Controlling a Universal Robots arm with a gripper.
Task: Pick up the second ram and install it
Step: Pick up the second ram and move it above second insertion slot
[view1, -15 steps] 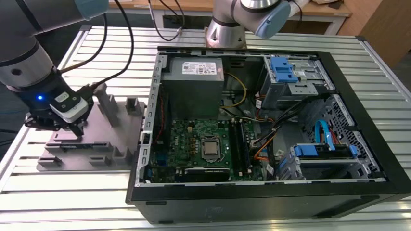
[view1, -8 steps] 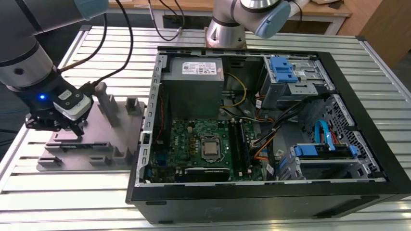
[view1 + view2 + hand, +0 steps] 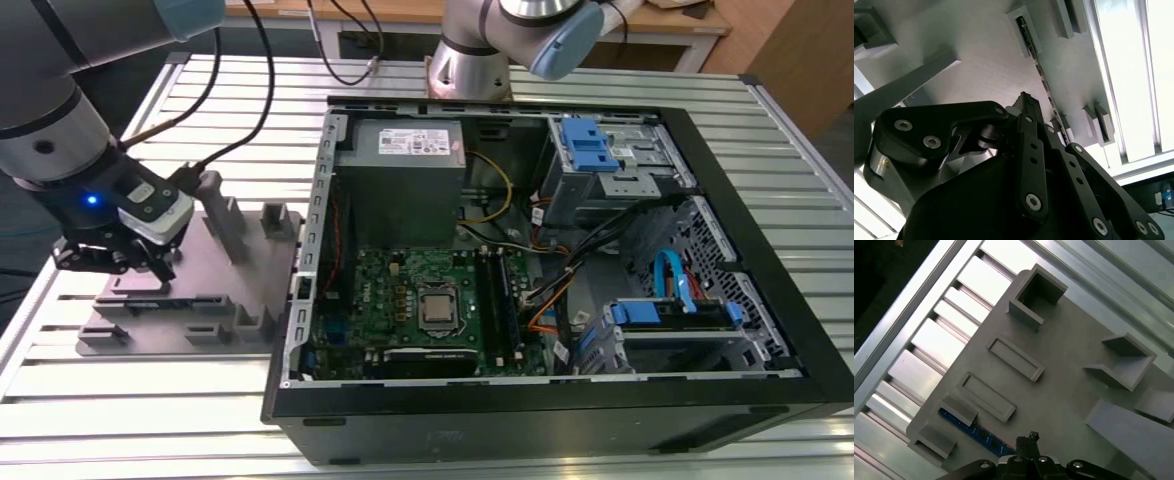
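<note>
Exterior view: our claw (image 3: pixel 114 262), tips pressed together, is hovering over the matte grey tray (image 3: pixel 147 340) at the case's (image 3: pixel 534 425) nine o'clock. In the first wrist view, the thin, flat second ram (image 3: pixel 971 428) is lying slotted.

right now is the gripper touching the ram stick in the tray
Cannot tell. In the first wrist view the gripper sits right by the ram stick, but its body hides any contact.

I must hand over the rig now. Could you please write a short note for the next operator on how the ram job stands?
Gripper: low over the grey fixture tray, right by the second ram; a grasp cannot be confirmed.
Second ram: on edge in its tray holder, outside the computer case.
Done: gripper is at the ram.
Left: ram not yet lifted, not yet installed on the motherboard.
</note>
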